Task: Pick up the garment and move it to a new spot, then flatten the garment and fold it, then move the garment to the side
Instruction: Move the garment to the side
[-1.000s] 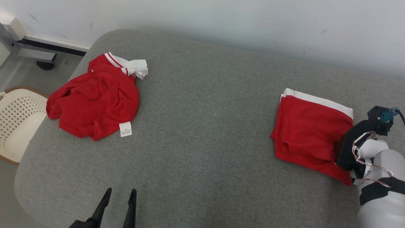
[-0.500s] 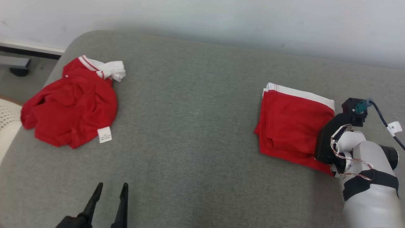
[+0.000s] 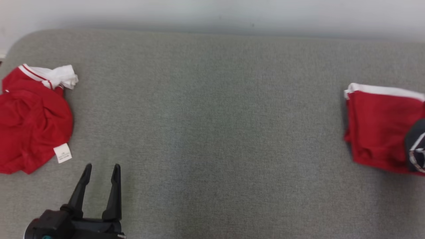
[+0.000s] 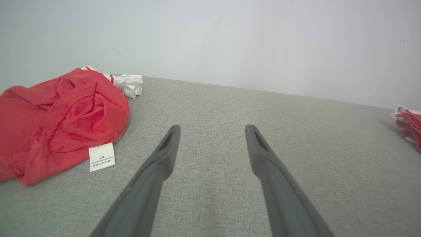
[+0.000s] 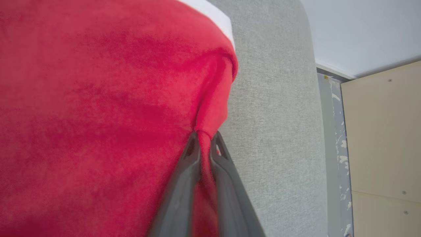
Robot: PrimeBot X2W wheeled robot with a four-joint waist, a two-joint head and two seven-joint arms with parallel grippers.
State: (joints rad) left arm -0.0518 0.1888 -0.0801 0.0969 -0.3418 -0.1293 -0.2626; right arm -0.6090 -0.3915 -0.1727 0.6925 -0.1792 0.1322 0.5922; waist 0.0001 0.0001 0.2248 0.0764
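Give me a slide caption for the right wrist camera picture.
Right pincer shut on a pinched edge of the folded red garment, grey cushion alongside.

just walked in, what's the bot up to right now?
The right hand is pinched shut on an edge of the folded red garment, which lies at the right end of the grey cushion; the fabric bunches where the fingers grip it. It looks like the move-aside step. The left hand is open near the cushion's front left, holding nothing, apart from a crumpled red garment with a white tag.
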